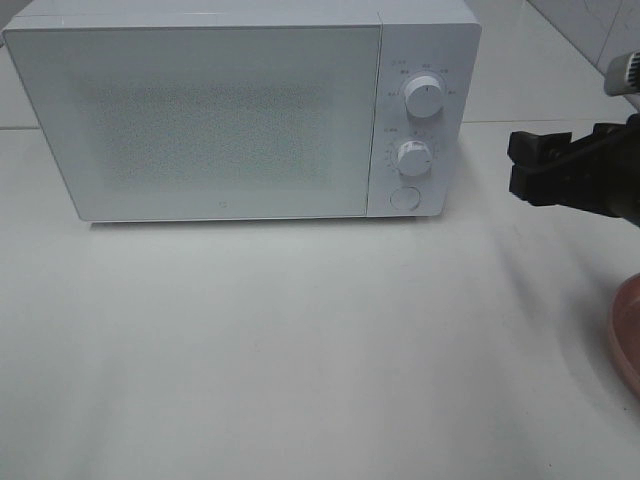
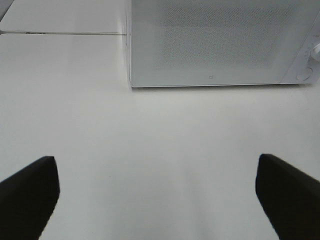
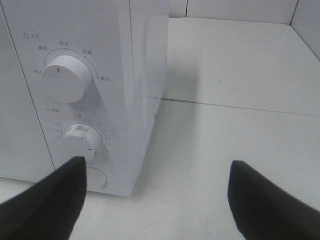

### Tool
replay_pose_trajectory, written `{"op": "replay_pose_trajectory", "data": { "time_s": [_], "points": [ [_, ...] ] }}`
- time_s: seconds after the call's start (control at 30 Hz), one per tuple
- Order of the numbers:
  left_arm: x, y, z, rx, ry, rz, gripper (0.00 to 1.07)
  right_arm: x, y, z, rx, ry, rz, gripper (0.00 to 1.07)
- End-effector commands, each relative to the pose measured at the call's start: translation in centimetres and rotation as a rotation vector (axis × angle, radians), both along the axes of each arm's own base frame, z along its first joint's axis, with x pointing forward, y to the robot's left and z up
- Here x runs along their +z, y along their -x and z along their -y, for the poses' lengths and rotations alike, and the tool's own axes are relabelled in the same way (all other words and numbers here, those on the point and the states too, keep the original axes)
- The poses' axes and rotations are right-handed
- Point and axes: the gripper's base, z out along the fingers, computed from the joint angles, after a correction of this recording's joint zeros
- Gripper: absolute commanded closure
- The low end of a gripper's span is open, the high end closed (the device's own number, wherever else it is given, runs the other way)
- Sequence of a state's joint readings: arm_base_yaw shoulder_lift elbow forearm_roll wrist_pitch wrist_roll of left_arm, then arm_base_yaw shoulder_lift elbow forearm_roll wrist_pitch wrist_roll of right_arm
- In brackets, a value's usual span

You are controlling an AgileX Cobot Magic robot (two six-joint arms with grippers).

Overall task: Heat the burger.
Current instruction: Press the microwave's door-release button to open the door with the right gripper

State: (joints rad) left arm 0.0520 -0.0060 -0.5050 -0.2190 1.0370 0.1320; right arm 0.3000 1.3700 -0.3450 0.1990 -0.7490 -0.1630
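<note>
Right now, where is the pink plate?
In the high view, the pink plate sits at the right edge, below the right pincer, right of the microwave.

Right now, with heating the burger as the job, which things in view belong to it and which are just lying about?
Belongs: white microwave, door shut; its upper dial, lower dial and round button; right gripper, open, beside the microwave.
Lying about: pink plate, only its rim showing. The burger is not in view.

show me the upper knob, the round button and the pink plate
upper knob [image 1: 425, 97], high view, middle of its front face
button [image 1: 404, 197], high view, its centre
plate [image 1: 626, 335], high view, the bare pink part at the picture's right edge
</note>
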Motion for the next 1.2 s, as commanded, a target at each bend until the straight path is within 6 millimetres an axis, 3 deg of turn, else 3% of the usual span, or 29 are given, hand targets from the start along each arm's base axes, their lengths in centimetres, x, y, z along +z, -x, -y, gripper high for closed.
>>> {"op": "replay_pose_trajectory", "data": {
  "time_s": [0.03,0.5,0.83,1.2],
  "points": [
    [0.0,0.3,0.1,0.001,0.011,0.024,0.07,-0.3,-0.1,-0.6,-0.031,0.02,0.042,0.32],
    [0.0,0.3,0.1,0.001,0.011,0.024,0.07,-2.5,1.4,-5.7,-0.063,-0.019,0.082,0.32],
    [0.0,0.3,0.1,0.001,0.011,0.024,0.07,-3.9,2.6,-7.4,-0.077,-0.006,0.071,0.32],
    [0.0,0.3,0.1,0.001,0.011,0.024,0.07,-4.1,2.7,-7.6,-0.093,-0.096,0.047,0.33]
  ]
}}
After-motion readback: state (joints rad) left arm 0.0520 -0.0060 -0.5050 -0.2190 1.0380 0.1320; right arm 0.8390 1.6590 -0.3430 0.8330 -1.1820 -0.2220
